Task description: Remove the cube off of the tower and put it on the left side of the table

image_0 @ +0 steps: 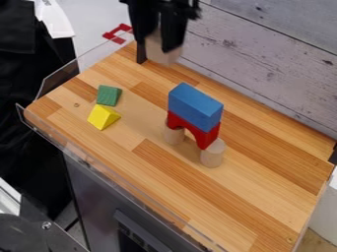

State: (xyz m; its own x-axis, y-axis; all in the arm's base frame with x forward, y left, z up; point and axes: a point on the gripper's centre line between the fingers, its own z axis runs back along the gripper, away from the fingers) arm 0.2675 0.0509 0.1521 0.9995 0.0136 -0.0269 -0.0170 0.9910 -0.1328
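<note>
My black end effector (160,44) hangs down from the top edge of the view, fingers pointing at the work, near the tabletop's (247,170) far corner. I have them closed around a plain, pale wooden cube (162,56), held well apart from the tower. There, a blue rectangular block (195,106) lies on a red arch (201,136), which rests across two pale wooden cylinders (213,154). Farther out, beside the tower, a small green block (108,95) sits just beside a yellow triangular block (103,117).
</note>
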